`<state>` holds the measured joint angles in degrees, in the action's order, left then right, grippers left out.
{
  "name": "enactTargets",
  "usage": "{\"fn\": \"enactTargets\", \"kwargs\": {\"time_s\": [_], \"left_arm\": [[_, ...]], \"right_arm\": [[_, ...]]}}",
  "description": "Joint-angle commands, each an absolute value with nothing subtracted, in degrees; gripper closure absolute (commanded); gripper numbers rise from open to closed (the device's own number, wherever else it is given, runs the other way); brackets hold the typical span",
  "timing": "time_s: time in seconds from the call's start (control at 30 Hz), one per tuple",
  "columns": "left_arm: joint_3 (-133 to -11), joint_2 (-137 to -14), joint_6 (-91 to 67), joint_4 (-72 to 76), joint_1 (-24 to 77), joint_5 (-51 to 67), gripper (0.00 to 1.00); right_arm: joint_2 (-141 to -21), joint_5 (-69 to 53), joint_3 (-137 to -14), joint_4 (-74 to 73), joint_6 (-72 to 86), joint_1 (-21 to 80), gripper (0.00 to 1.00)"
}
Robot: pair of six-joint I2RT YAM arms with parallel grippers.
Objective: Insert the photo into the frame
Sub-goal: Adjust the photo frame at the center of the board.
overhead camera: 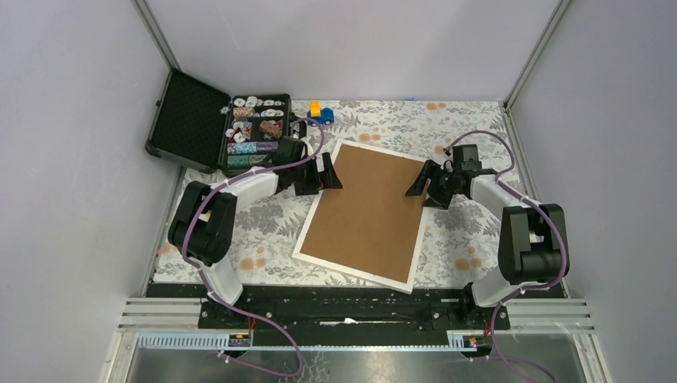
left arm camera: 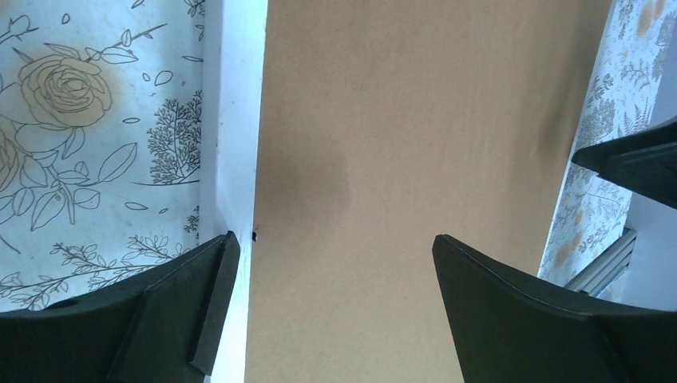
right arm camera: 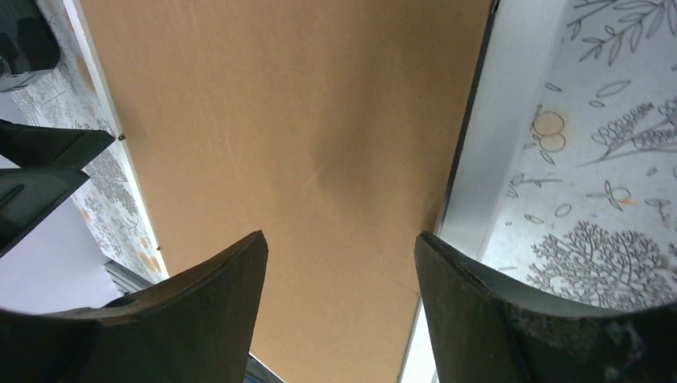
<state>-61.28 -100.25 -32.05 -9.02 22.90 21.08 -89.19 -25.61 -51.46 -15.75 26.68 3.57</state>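
The frame (overhead camera: 351, 272) lies face down in the middle of the table, its brown back (overhead camera: 371, 211) up inside a thin white rim. The photo is out of view. My left gripper (overhead camera: 326, 177) is at the frame's upper left edge and is open. In the left wrist view (left arm camera: 334, 237) one finger stands over the white rim (left arm camera: 231, 120) and the other over the brown back. My right gripper (overhead camera: 423, 185) is at the upper right edge. Its jaws (right arm camera: 339, 234) stand apart with nothing between them, over the brown back beside the rim (right arm camera: 499, 144).
An open black case (overhead camera: 254, 132) of small patterned rolls stands at the back left, its lid (overhead camera: 188, 120) laid outward. A small blue and yellow toy (overhead camera: 321, 114) sits behind the frame. A floral cloth (overhead camera: 263, 231) covers the table between side walls.
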Motion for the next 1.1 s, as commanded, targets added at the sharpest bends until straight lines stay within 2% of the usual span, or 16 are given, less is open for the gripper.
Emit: {"fn": "enactTargets", "kwargs": {"time_s": [0.0,0.2,0.33,0.53,0.7,0.93,1.07], "left_arm": [[-60.42,-101.76,-33.64,-6.0,22.74,23.47,0.01],[-60.29,-101.93,-33.62,-6.28,22.81,22.71,0.01],[-60.33,-101.38,-33.03,-6.94,22.76,21.39,0.01],[-59.95,-101.04,-32.95,-7.03,22.79,21.23,0.01],[-59.17,-100.81,-33.75,-6.38,22.81,21.42,0.01],[-56.61,-99.32,-35.85,-3.56,22.84,21.49,0.01],[-57.47,-99.18,-34.89,-4.79,22.85,23.01,0.01]], "right_arm": [[-91.91,-29.1,-50.82,-11.17,27.74,3.34,0.26],[-91.57,-32.42,-48.74,-8.77,29.21,3.35,0.26],[-86.95,-24.66,-50.44,-14.29,27.02,3.11,0.22],[-85.89,-22.65,-50.81,-16.29,25.3,1.76,0.2],[-85.09,-18.52,-55.63,-18.03,25.5,1.79,0.13],[-95.44,-22.12,-63.45,-15.11,28.17,3.08,0.1],[-100.18,-25.64,-60.65,-10.6,29.51,5.09,0.08]]}}
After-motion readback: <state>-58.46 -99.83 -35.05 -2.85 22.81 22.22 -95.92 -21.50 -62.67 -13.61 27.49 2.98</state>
